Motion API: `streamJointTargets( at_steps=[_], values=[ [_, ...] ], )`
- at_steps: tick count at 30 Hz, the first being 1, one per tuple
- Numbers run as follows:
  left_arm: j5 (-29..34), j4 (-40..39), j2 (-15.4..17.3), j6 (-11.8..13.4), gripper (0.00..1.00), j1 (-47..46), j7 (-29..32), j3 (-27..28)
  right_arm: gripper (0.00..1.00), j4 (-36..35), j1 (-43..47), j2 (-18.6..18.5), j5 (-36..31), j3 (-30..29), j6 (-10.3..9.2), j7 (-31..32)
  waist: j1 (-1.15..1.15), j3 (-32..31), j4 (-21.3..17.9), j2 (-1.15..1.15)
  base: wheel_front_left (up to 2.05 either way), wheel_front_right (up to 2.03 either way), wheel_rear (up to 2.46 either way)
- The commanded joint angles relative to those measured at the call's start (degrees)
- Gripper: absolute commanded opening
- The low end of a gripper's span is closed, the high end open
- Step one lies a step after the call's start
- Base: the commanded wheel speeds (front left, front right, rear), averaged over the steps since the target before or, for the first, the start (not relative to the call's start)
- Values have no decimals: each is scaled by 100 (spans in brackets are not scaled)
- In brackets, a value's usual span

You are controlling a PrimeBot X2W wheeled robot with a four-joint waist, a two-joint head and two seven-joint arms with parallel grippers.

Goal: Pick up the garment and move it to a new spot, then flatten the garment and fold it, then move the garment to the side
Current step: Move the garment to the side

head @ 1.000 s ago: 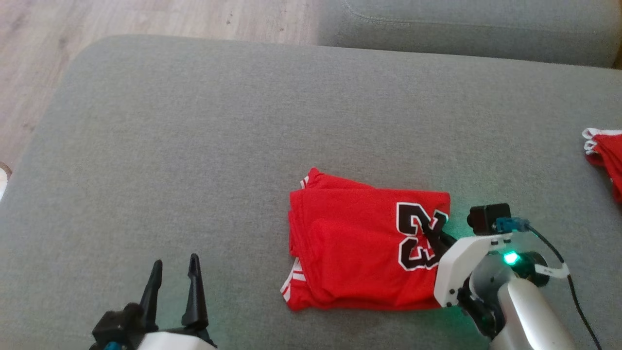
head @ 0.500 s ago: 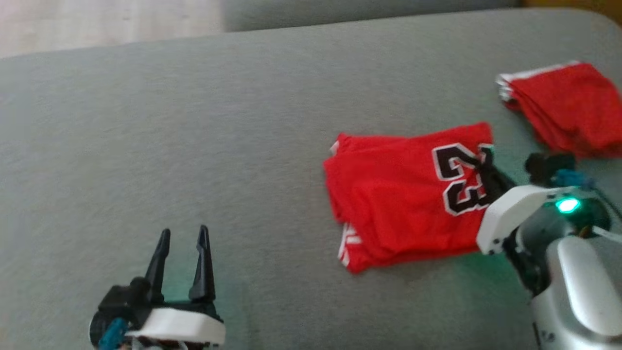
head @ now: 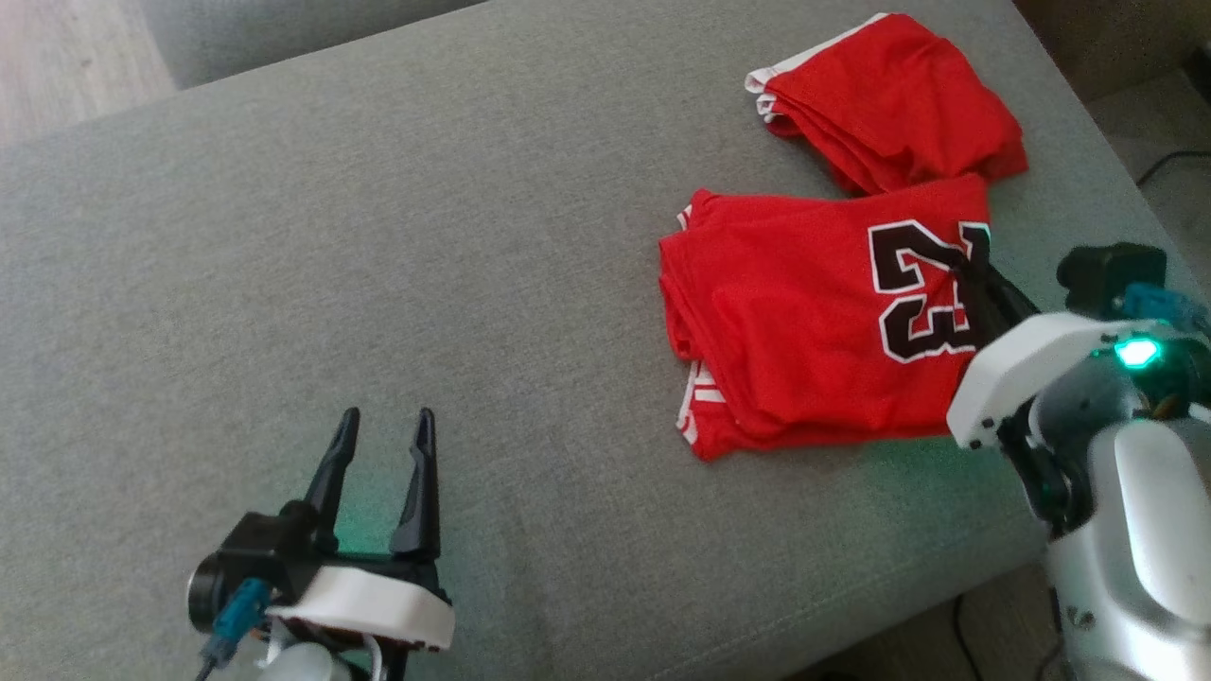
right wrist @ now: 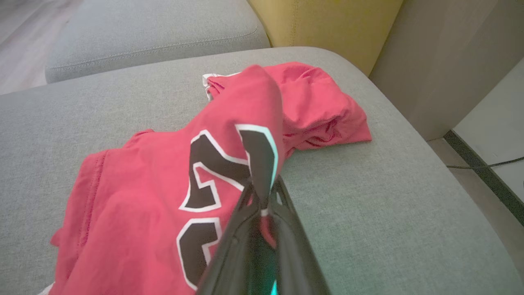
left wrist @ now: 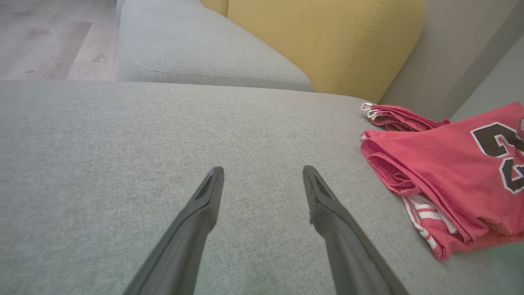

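We log the right gripper [head: 976, 274] pinched shut on the right edge of the jersey [head: 804, 340], which lies folded at the right end of the cushion [head: 378, 236]; left gripper [head: 383, 418] open, empty, well apart leftward.

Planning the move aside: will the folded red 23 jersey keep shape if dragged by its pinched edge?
Probably not: the jersey tents limply where the right hand pinches it, so it looks floppy. Its loose stacked layers may splay.
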Motion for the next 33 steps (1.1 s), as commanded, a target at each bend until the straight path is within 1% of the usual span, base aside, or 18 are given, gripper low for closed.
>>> streamJointTargets(
  at_steps=[1, 6, 11, 15, 17, 22, 27, 28, 29, 30, 33],
  values=[
    [54, -186, 106, 3, 100, -206, 18, 137, 0, -187, -389, 7, -3, 128, -4, -62, -1, -1, -11, 0, 0, 0, 0],
    [37, -162, 102, 13, 100, -148, 26, 98, 0, -69, -797, -33, -82, 283, -4, -7, -1, -75, 180, 0, 0, 0, 0],
    [-6, -139, 81, 33, 100, -63, -27, 106, 0, 120, -1389, -155, -30, 392, -4, 238, -1, -119, 394, 0, 0, 0, 0],
    [-20, -132, 42, 31, 100, -60, -70, 94, 0, 373, -1859, -498, -13, 486, -4, 489, -1, -113, 591, 0, 0, 0, 0],
    [-20, -136, 19, 21, 100, -77, -83, 76, 0, 485, -2065, -741, -1, 467, -4, 593, -1, -87, 697, 0, 0, 0, 0],
    [-9, -141, -11, 11, 100, -128, -99, 42, 0, 769, -2413, -1398, -81, 275, -4, 773, -1, 62, 987, 0, 0, 0, 0],
    [15, -175, 6, 10, 100, -199, -101, 35, 0, 1074, -2565, -1930, -295, 6, -4, 799, -1, 251, 1230, 0, 0, 0, 0],
    [19, -178, 16, 8, 100, -210, -100, 35, 4, 1122, -2588, -1995, -344, -48, -4, 743, -1, 287, 1263, 0, 0, 0, 0],
    [20, -179, 25, 4, 100, -224, -99, 37, 38, 1174, -2613, -2039, -395, -109, -4, 666, -1, 321, 1289, 0, 0, 0, 0],
    [23, -178, 34, 1, 100, -238, -99, 39, 100, 1222, -2627, -2072, -454, -149, -4, 563, -1, 351, 1311, 0, 0, 0, 0],
    [28, -188, 53, -2, 100, -276, -99, 43, 100, 1389, -2634, -2047, -589, -283, -4, 307, -1, 414, 1347, 0, 0, 0, 0]
  ],
)
